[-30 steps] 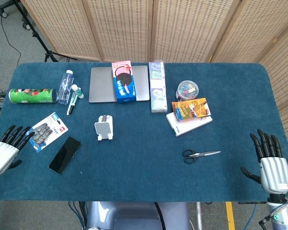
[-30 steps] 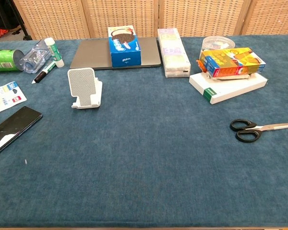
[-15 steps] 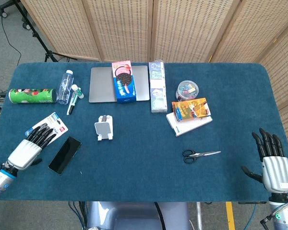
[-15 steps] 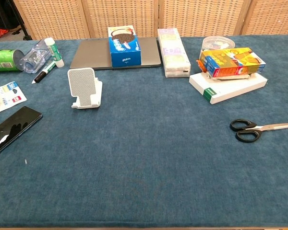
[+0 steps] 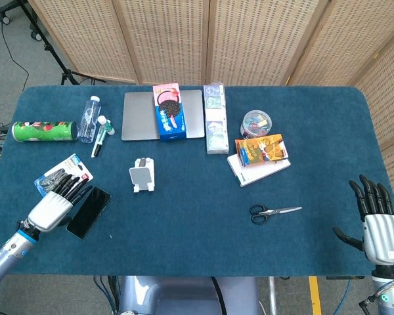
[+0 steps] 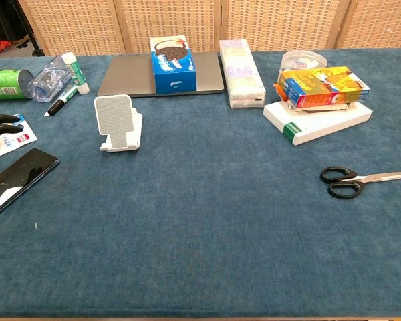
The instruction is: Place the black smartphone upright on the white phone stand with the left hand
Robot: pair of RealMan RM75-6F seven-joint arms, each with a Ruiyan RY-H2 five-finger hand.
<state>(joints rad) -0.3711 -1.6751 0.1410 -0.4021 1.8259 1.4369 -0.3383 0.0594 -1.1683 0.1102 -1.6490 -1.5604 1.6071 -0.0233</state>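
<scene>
The black smartphone (image 5: 90,212) (image 6: 19,179) lies flat on the blue table near its front left corner. The white phone stand (image 5: 142,176) (image 6: 118,124) stands upright a little to the phone's right and further back, with nothing on it. My left hand (image 5: 58,201) hovers just left of the phone, fingers spread and extended, holding nothing; only its fingertips (image 6: 1,121) show at the chest view's left edge. My right hand (image 5: 381,226) hovers open at the table's front right corner.
A card-backed packet (image 5: 65,174) lies under the left hand's fingers. A green can (image 5: 44,131), bottle (image 5: 88,118), pen (image 5: 100,138), laptop (image 5: 138,115) with cookie box (image 5: 169,110), stacked boxes (image 5: 261,157) and scissors (image 5: 274,211) are spread over the table.
My left hand has moved right from the table's left edge toward the phone, now right beside it. The right hand has slipped slightly lower. The phone and stand have not moved.
</scene>
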